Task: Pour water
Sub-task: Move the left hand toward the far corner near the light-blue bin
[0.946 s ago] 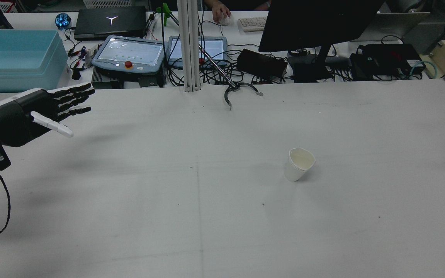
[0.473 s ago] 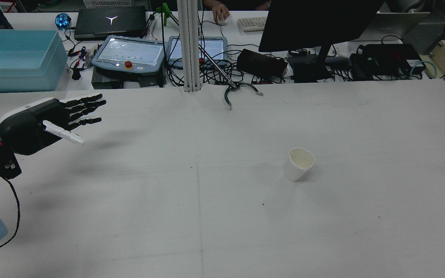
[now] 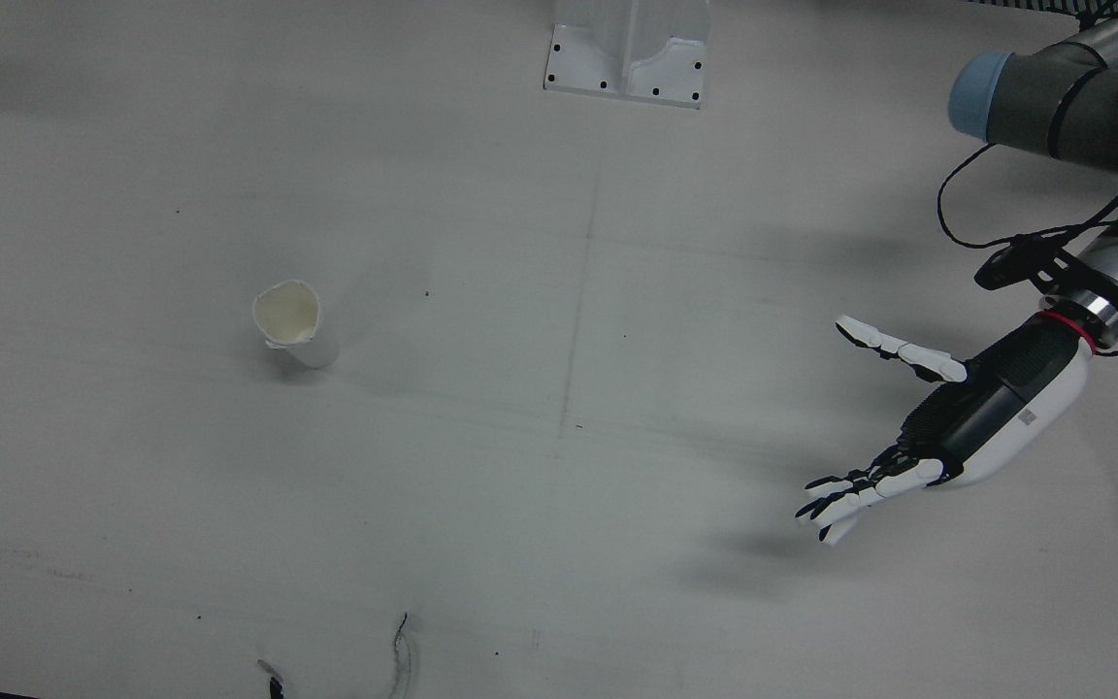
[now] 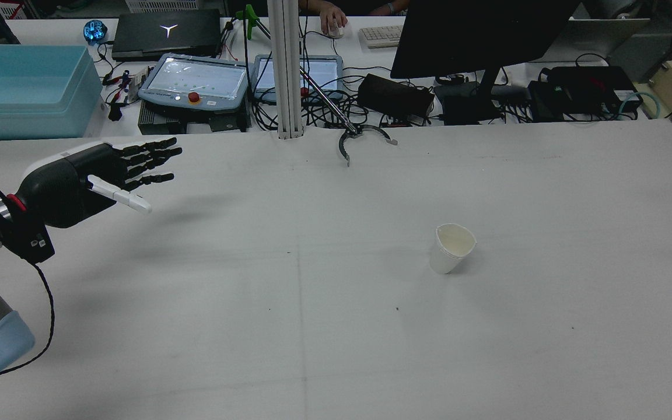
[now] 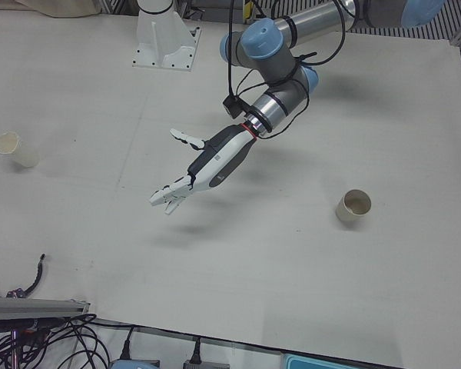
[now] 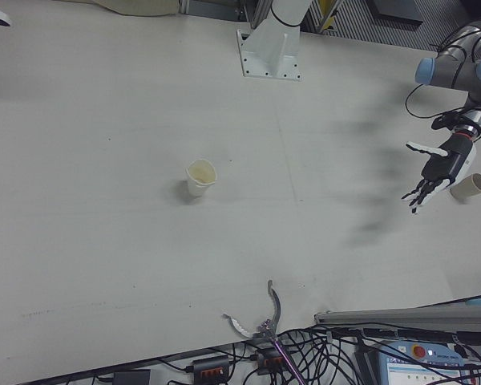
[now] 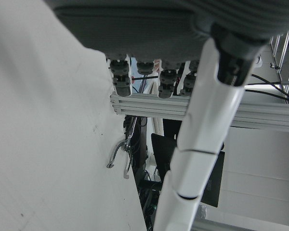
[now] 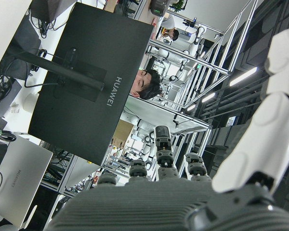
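Note:
A white paper cup (image 4: 452, 248) with a dented rim stands upright on the right half of the table, also in the front view (image 3: 292, 320) and the right-front view (image 6: 200, 176). A second paper cup (image 5: 353, 206) stands on the table's left side. My left hand (image 4: 97, 181) hovers above the table's left side, fingers spread and holding nothing, far from both cups (image 3: 947, 417). My right hand (image 8: 183, 202) shows in its own camera and at the edge of the right-front view, fingers stretched apart and empty, pointing level toward the side with a dark monitor.
Beyond the table's far edge are a black monitor (image 4: 476, 35), a blue bin (image 4: 21, 87), teach pendants (image 4: 196, 81) and cables. A black curved clamp (image 4: 362, 137) lies at the far edge. A person's hand (image 4: 333, 23) rests on a mouse.
My left hand has moved rightward and a little farther over the table, still open. The white cup has stayed in place.

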Motion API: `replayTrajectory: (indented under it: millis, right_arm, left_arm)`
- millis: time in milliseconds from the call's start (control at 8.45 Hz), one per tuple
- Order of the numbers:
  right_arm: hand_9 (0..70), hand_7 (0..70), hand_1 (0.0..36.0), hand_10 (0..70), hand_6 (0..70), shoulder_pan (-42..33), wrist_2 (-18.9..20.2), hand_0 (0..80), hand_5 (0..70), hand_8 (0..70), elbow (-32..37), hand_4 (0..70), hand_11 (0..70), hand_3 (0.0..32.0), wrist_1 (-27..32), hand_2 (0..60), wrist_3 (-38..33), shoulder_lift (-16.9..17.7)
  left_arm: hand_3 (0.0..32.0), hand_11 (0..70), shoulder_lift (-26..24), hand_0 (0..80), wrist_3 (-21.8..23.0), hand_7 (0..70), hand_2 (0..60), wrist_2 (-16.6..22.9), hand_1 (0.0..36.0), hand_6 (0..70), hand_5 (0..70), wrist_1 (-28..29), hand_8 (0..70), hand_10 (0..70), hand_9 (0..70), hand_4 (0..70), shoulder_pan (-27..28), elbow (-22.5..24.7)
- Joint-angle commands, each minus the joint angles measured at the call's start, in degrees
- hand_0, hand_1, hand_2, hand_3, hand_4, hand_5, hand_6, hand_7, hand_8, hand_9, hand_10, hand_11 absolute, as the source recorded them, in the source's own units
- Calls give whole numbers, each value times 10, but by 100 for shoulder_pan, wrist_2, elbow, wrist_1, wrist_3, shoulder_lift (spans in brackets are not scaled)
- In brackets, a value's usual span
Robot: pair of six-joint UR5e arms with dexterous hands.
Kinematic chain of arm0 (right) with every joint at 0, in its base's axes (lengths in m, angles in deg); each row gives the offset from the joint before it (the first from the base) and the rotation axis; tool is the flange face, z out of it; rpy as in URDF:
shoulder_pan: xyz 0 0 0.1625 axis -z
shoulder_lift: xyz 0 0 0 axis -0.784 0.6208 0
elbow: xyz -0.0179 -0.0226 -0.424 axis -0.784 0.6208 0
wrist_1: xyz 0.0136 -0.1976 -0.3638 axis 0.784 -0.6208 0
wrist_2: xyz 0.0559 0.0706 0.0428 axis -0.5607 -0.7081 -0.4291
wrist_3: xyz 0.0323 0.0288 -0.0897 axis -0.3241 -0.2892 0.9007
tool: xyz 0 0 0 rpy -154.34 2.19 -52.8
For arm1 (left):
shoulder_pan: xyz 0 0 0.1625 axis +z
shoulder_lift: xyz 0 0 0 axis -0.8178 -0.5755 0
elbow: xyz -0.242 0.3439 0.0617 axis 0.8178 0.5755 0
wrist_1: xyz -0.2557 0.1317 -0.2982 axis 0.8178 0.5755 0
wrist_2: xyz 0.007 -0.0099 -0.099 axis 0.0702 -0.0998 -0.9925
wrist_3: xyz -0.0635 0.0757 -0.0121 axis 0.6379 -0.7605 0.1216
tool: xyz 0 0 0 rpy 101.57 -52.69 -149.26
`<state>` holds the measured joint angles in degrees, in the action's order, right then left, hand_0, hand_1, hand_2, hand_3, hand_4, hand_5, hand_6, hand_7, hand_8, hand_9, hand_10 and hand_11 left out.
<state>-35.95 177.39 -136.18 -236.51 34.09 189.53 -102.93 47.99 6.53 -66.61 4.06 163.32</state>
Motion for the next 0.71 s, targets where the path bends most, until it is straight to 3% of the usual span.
replayTrajectory:
  millis: [0, 118, 355, 591]
  right_arm:
    - [51, 173, 105, 0, 231, -67, 9, 421, 70, 74, -60, 0, 0, 70, -6, 184, 0, -7]
    - [46, 158, 103, 0, 224, -23, 0, 419, 70, 72, -51, 0, 0, 66, 3, 176, 0, -41]
    - [68, 197, 105, 0, 254, -23, 9, 417, 74, 88, -68, 0, 0, 72, -15, 202, 0, -234]
    - [89, 243, 107, 0, 285, -224, 9, 423, 79, 102, 2, 0, 0, 46, -41, 215, 0, -288]
  left_arm:
    - [0, 178, -87, 800, 10, 96, 0, 4, 343, 158, 0, -126, 63, 92, 5, 239, 1, 51]
    - [0, 179, -69, 800, 10, 95, 0, 4, 342, 157, 0, -109, 63, 93, 5, 236, 1, 60]
    - [0, 174, -60, 800, 1, 88, 0, 4, 319, 151, 0, -65, 61, 91, 3, 230, -17, 322]
    - [0, 178, -453, 800, -43, 98, 0, 4, 319, 158, 0, 84, 64, 94, 5, 239, 1, 280]
